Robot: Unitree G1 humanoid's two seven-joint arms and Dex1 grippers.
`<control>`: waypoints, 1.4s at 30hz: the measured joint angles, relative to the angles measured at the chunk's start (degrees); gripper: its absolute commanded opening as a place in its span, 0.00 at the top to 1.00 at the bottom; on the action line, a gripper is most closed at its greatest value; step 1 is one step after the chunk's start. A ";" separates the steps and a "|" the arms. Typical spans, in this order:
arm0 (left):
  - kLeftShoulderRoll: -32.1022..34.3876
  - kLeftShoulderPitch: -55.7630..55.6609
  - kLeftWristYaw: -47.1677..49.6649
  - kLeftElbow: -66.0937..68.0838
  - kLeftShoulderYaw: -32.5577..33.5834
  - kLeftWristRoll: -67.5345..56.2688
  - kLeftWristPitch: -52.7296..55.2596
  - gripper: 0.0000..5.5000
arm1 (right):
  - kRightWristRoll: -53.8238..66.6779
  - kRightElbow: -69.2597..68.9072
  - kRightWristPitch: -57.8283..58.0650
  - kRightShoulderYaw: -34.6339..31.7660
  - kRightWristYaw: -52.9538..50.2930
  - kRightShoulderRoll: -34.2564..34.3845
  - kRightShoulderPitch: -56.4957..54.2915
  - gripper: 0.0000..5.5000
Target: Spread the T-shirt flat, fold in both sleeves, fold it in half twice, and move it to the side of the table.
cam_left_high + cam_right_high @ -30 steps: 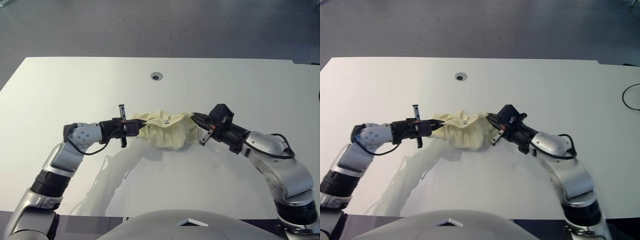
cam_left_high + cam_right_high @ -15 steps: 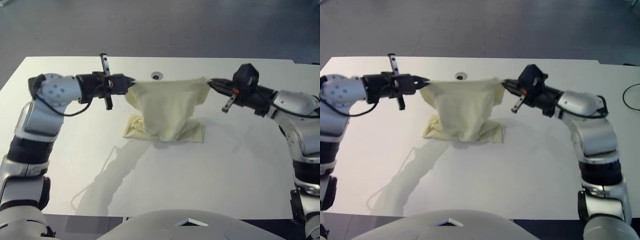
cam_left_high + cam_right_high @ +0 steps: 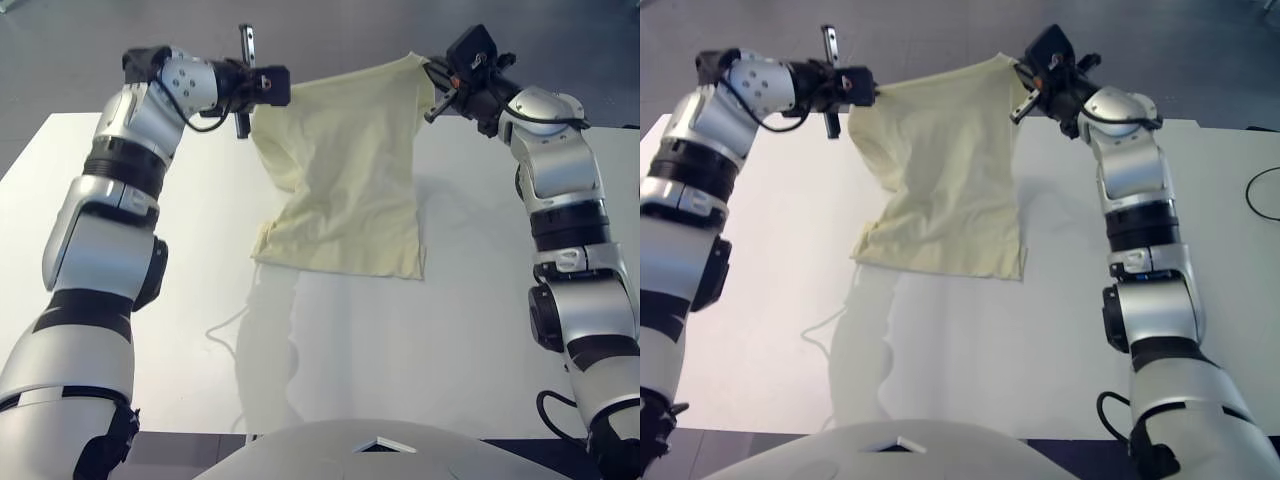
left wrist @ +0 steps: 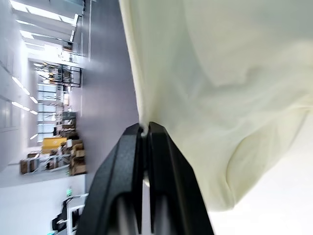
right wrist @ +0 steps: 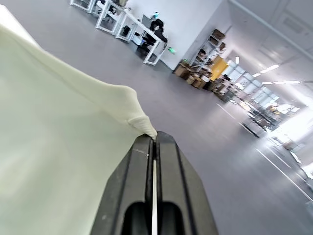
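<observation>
Left hand (image 3: 278,88) and right hand (image 3: 432,72) each pinch a top corner of the limp pale-yellow cotton T-shirt (image 3: 345,170); keep that edge taut, lowering evenly onto the white worktop (image 3: 480,330)

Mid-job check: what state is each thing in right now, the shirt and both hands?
T-shirt: held up above the table, hanging unfolded by its upper corners.
left hand: raised, shut on one upper corner of the T-shirt.
right hand: raised, shut on the other upper corner.

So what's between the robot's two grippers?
The T-shirt hangs there, stretched from the left gripper to the right gripper; both eye views show it.
</observation>
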 measured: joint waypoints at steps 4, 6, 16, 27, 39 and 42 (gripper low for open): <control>-2.11 -5.25 7.82 9.28 -2.30 4.99 -1.47 1.00 | -3.19 12.80 -7.52 0.16 -2.65 1.34 -6.81 1.00; -2.89 -8.04 12.02 12.49 -3.22 7.08 -0.84 1.00 | -4.98 20.32 -11.54 0.28 -4.50 2.14 -10.79 1.00; -3.16 -12.32 19.99 16.75 -6.20 12.61 -1.72 1.00 | -7.26 33.11 -20.09 -0.48 -7.02 2.57 -19.77 1.00; 2.92 0.61 6.69 -0.86 -3.50 3.88 -14.88 1.00 | 2.34 -9.72 0.86 -2.40 13.61 -8.06 7.36 1.00; 20.42 48.22 -10.41 -59.03 -2.12 -14.27 -0.01 1.00 | 18.63 -46.94 19.86 -4.63 38.55 -26.18 44.93 1.00; 25.91 59.94 -14.15 -74.05 -2.03 -17.26 6.87 1.00 | 19.23 -55.53 21.51 -5.75 43.08 -31.74 53.35 1.00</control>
